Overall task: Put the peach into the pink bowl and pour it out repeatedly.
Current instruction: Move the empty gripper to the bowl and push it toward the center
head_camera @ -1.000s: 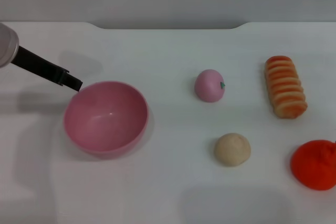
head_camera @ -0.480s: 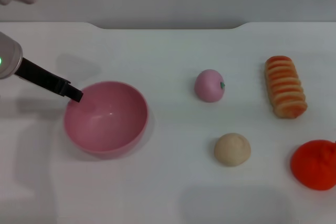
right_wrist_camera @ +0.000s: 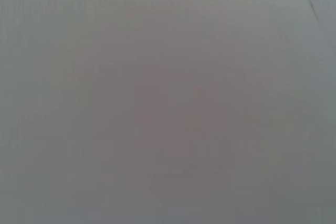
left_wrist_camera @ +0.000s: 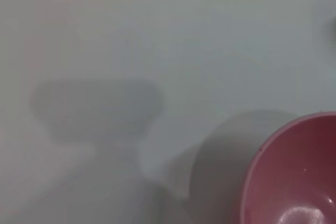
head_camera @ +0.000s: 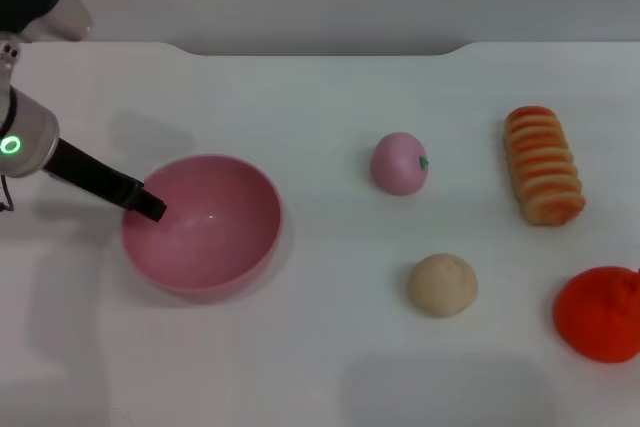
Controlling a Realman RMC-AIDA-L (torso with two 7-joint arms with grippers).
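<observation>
The pink bowl [head_camera: 200,225] sits upright and empty on the white table, left of centre; part of its rim and inside shows in the left wrist view [left_wrist_camera: 294,177]. The peach [head_camera: 400,162] lies on the table well to the bowl's right, its green stem mark facing right. My left gripper [head_camera: 152,209] reaches in from the left, its dark tip at the bowl's left rim, just over the inner edge. The right gripper is out of view; the right wrist view shows only blank grey surface.
A beige ball [head_camera: 442,284] lies in front of the peach. A striped orange-and-cream roll [head_camera: 543,165] lies at the right, and an orange-red lumpy fruit [head_camera: 600,313] sits at the right edge. The table's far edge [head_camera: 320,47] runs along the back.
My left gripper has moved mainly down, its tip going from the bowl's far-left rim to just inside its left rim. The bowl and fruits have not moved.
</observation>
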